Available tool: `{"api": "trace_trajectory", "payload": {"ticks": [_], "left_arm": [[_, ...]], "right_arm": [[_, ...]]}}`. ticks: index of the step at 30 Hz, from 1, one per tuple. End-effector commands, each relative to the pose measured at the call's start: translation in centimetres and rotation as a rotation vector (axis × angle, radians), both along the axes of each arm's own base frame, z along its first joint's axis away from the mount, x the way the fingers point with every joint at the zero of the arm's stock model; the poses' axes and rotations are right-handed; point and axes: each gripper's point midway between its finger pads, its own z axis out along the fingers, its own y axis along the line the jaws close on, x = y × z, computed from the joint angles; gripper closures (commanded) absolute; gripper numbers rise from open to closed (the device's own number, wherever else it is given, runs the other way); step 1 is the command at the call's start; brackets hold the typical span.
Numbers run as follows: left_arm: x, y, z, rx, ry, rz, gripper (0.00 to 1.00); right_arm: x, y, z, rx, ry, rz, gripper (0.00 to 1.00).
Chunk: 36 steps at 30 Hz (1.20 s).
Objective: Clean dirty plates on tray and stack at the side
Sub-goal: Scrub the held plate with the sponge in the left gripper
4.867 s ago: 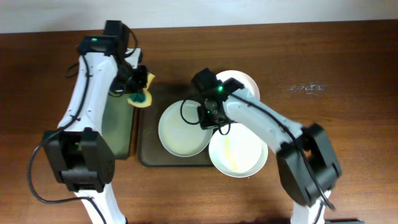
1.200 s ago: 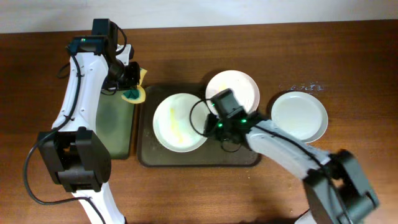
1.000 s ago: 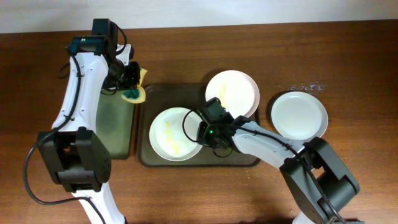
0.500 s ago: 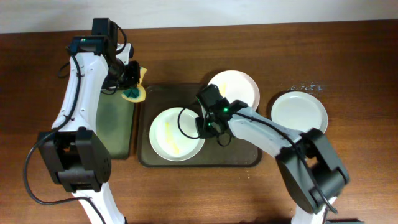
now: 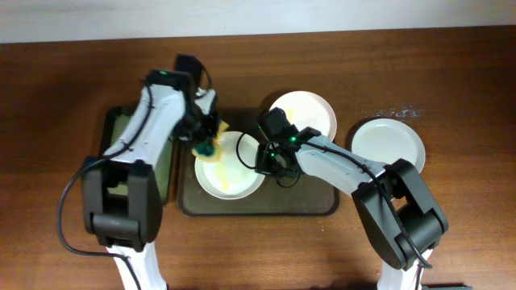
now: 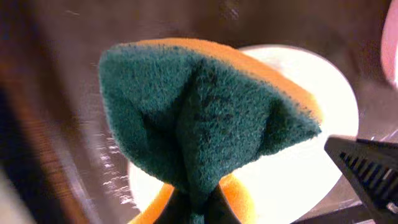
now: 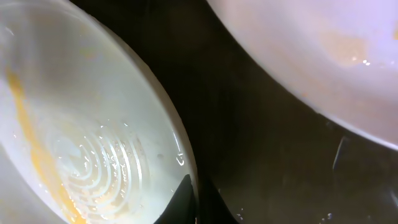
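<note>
The green-and-orange scouring sponge (image 6: pixel 205 124), pinched in the left gripper (image 5: pixel 205 141), hides much of the smeared round white plate (image 5: pixel 234 173). The plate sits on the left half of the dark brown rectangular tray (image 5: pixel 310 205), whose long axis runs left-right. The right gripper (image 7: pixel 196 202), cut off at the frame edge, is clamped on the plate's right rim.

No writing can be read in any view.

The only thing like lettering is a faint pale scrawl (image 5: pixel 395 113) on the brown wooden tabletop (image 5: pixel 451 72). It lies well off to the right of the right hand (image 5: pixel 260 163), just beyond the far rim of the round white shallow plate (image 5: pixel 387 149) that sits alone on that side. It is too small and blurred to make out. Nothing else in the overhead or wrist views carries a legible label, brand or number.
</note>
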Motion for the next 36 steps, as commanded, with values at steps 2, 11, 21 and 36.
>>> {"api": "trace_trajectory", "payload": {"ticks": [2, 11, 21, 36], "left_arm": [[-1.1, -0.9, -2.2, -0.009, 0.033, 0.075, 1.0], [-4.7, -0.4, -8.5, 0.172, 0.02, -0.043, 1.0], [-10.2, -5.8, -7.2, -0.212, 0.11, -0.608, 1.0], [0.2, 3.5, -7.4, 0.256, -0.13, 0.584, 1.0]], "right_arm": [[-0.1, -0.2, -0.9, 0.003, 0.036, -0.034, 0.96], [0.1, -0.1, -0.8, 0.001, 0.02, -0.005, 0.96], [0.0, -0.1, -0.8, 0.001, 0.019, -0.002, 0.96], [-0.2, -0.3, -0.9, -0.007, 0.031, -0.002, 0.96]]}}
